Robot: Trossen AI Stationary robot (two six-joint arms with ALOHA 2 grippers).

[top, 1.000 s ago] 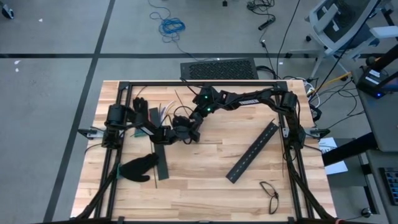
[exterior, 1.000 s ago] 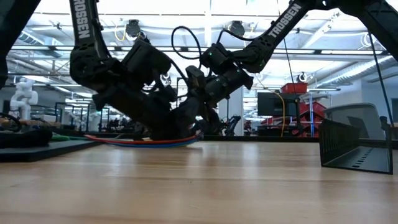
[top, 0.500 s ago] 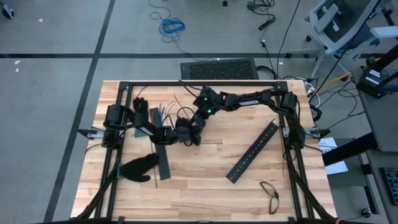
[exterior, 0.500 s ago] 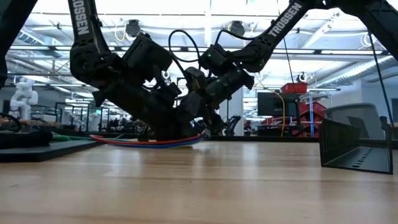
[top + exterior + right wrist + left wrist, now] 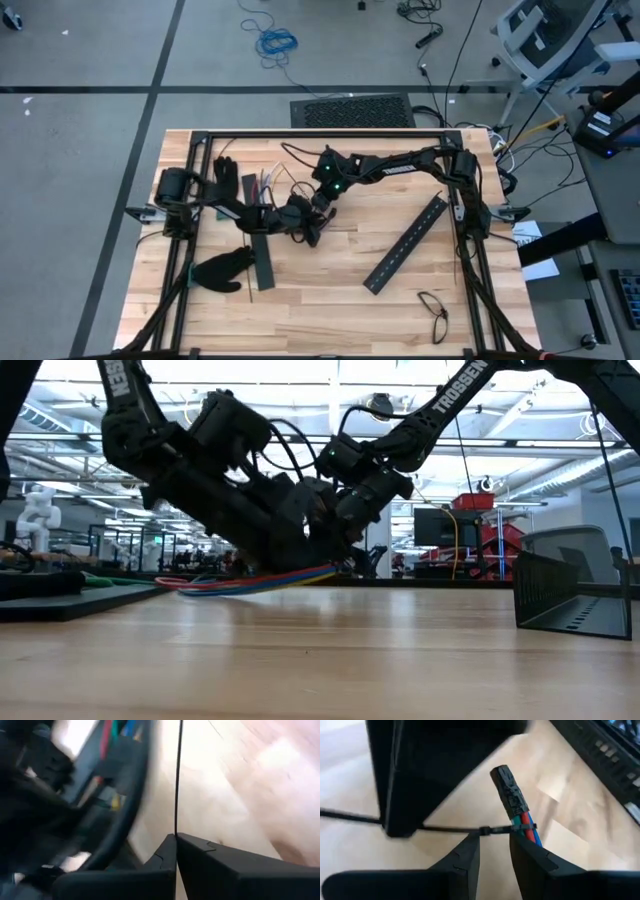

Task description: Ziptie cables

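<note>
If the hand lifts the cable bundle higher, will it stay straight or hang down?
Probably it will droop: in the low view the cable bundle already sags toward the table from where it is held. It looks thin and light. The ziptie around it should keep the wires together.

The table (image 5: 330,290) is the landmark. On its left-centre, the left gripper (image 5: 290,215) and right gripper (image 5: 318,207) meet, touching or nearly so. The cables (image 5: 255,580) run from that meeting point toward the table's left, their far ends resting on the table top. A ziptie (image 5: 485,830) crosses the cables just beyond the left gripper's fingertips (image 5: 470,851). 1 bar (image 5: 262,262) lies left of the grippers, with a glove (image 5: 222,270) touching its left side. A 2nd glove (image 5: 226,178) lies behind them, near the table's far-left corner. A 2nd bar (image 5: 406,244) lies diagonally on the table's right half. Glasses (image 5: 433,310) lie at its near-right corner.
</note>
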